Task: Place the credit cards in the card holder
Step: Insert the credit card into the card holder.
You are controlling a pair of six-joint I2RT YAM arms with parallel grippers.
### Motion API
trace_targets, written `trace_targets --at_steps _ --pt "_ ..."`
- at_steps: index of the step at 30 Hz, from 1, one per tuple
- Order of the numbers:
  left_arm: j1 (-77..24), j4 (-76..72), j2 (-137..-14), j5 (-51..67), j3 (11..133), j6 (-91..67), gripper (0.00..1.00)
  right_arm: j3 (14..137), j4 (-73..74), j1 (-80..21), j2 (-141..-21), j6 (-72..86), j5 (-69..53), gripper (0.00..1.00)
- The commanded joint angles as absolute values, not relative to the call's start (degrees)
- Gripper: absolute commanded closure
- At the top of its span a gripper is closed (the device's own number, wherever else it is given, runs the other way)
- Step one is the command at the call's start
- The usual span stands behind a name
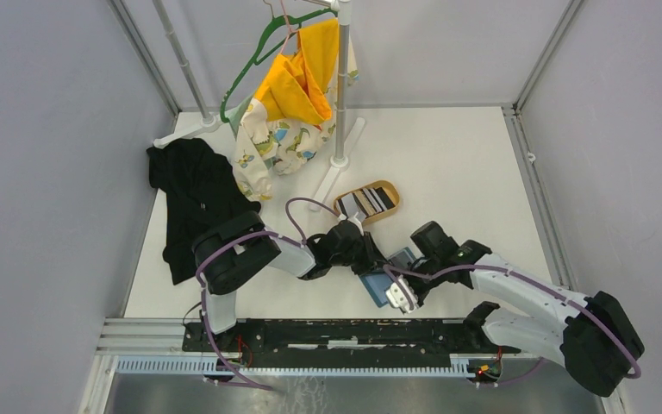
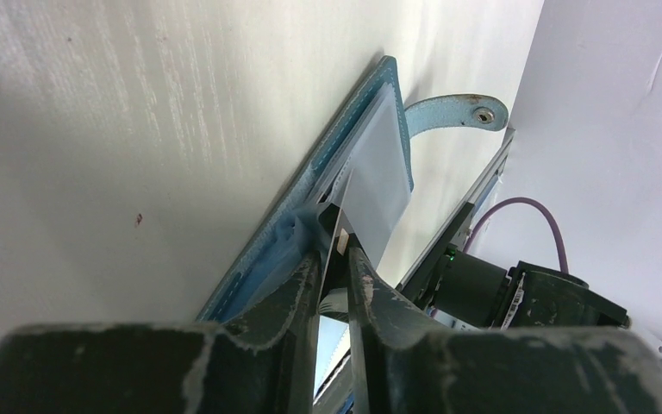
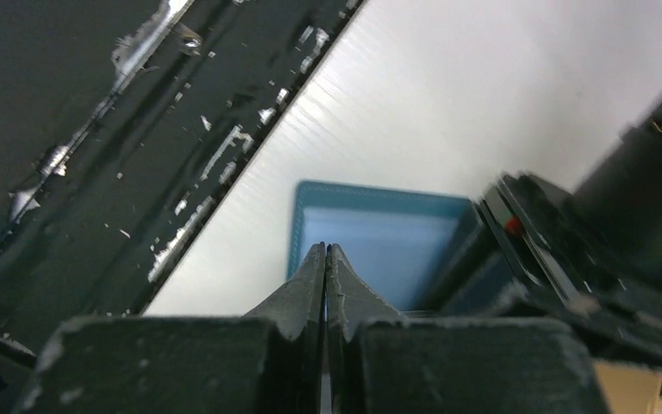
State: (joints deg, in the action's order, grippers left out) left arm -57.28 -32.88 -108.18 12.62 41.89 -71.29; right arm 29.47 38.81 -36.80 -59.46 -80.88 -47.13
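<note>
At the near edge of the white table [image 1: 457, 164], above the dark mounting rail [image 1: 353, 332], two robot arms meet over an open teal card holder [image 3: 379, 240] lying flat on the table between them. The right pincer [image 3: 326, 252] points down at the holder's near rim with its fingers pressed together and no gap showing; whether anything thin sits between them cannot be told. From the other side, the left pincer [image 2: 334, 248] is opening around one end of a pale grey card [image 2: 379, 168], which lies against the holder's lighter blue inside face, its far end reaching toward the curved snap tab [image 2: 461, 112] that sticks out from the holder's edge. Just beyond the two pincers, an oval tan wooden tray [image 1: 396, 197] holds the remaining credit cards [image 1: 367, 202], black, grey and white, side by side like stripes. Farther back stands a white clothes rack [image 1: 341, 86] hung with a yellow garment [image 1: 297, 82], a patterned white garment [image 1: 271, 147] and a green hanger [image 1: 250, 69], while a black garment [image 1: 194, 194] lies crumpled on the table to the left.
</note>
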Motion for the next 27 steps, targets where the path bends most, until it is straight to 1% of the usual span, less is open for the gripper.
trace_targets --at_steps 1,4,9,21,27 --pt "-57.1 -28.3 -110.1 10.8 42.5 -67.3 0.75 26.9 26.5 -44.4 -58.7 -74.1 -39.4 0.97" --pt "-57.1 -28.3 -110.2 10.9 42.5 -67.2 0.74 26.4 20.6 -47.9 -59.9 -68.1 -32.4 0.97" --pt "-57.1 -28.3 -110.2 10.9 42.3 -67.1 0.74 27.1 17.4 -51.5 -63.9 -63.6 -22.5 0.97" --pt "-57.1 -28.3 -110.7 11.1 42.3 -67.1 0.73 31.8 24.2 -53.3 -68.5 -64.2 -13.2 0.97" --pt "-57.1 -28.0 -110.7 11.1 42.5 -66.9 0.69 31.9 26.7 -53.3 -67.6 -66.7 -10.7 0.97"
